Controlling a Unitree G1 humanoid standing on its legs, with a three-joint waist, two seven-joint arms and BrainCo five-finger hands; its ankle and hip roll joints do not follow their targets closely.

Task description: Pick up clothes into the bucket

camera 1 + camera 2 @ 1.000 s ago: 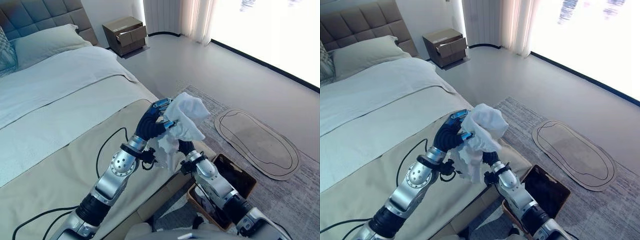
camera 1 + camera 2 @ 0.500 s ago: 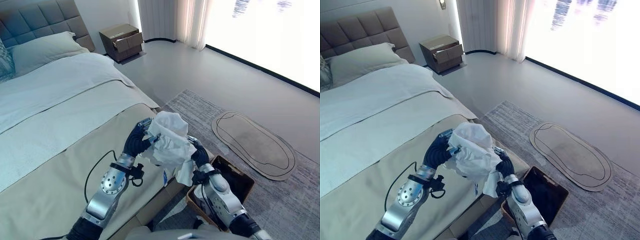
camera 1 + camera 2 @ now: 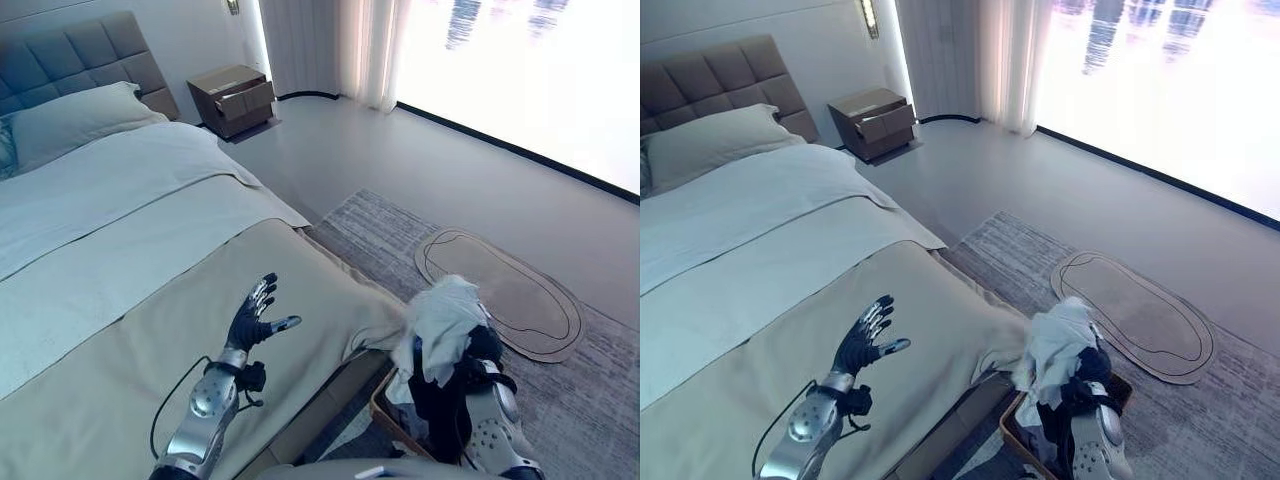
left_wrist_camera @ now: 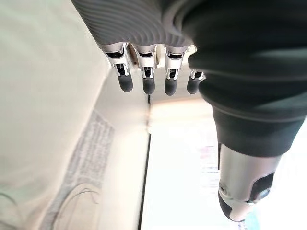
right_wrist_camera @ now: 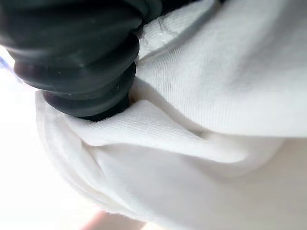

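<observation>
Your left hand [image 3: 252, 320] hovers over the near part of the bed [image 3: 120, 290], fingers spread straight and holding nothing. Your right hand [image 3: 482, 347] is to the right, past the bed's edge, draped in the white garment [image 3: 440, 318]; its fingers are buried in the cloth, gripping it. The garment hangs above the brown bucket [image 3: 1012, 420] on the grey rug [image 3: 590, 390].

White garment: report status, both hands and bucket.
Left hand open over the bed. Right hand under the white garment, fingers hidden. Garment above the bucket, not yet in. Nothing in the way.
</observation>
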